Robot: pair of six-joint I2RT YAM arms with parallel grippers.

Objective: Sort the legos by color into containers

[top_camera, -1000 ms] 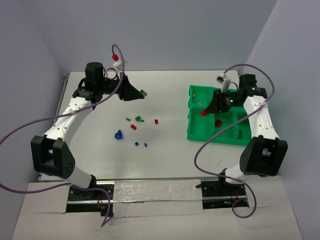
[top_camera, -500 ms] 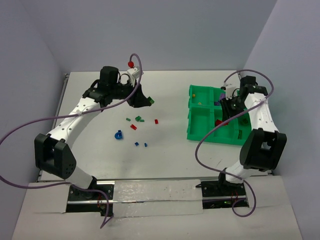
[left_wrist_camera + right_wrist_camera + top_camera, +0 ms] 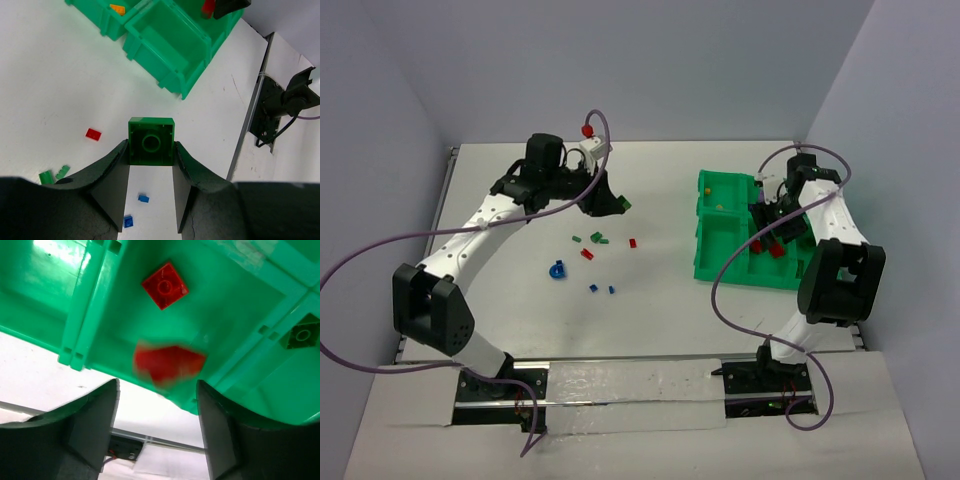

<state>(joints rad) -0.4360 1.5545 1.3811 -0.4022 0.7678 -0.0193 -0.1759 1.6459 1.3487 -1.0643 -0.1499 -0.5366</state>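
Legos (image 3: 592,246): likely light, rigid, slick; best pinched on flat sides. Several lie mid-way across the table (image 3: 660,300). Left gripper (image 3: 151,146): jaws clamp a green brick (image 3: 151,135). Right gripper (image 3: 157,384): jaws apart above the tray (image 3: 715,272), right edge.

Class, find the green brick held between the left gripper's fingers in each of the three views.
Top external: upper centre, green brick at the left arm's end.
Left wrist: picture centre, clamped between the fingers.
Right wrist: held brick not in it.
Shared landmark: green tray.
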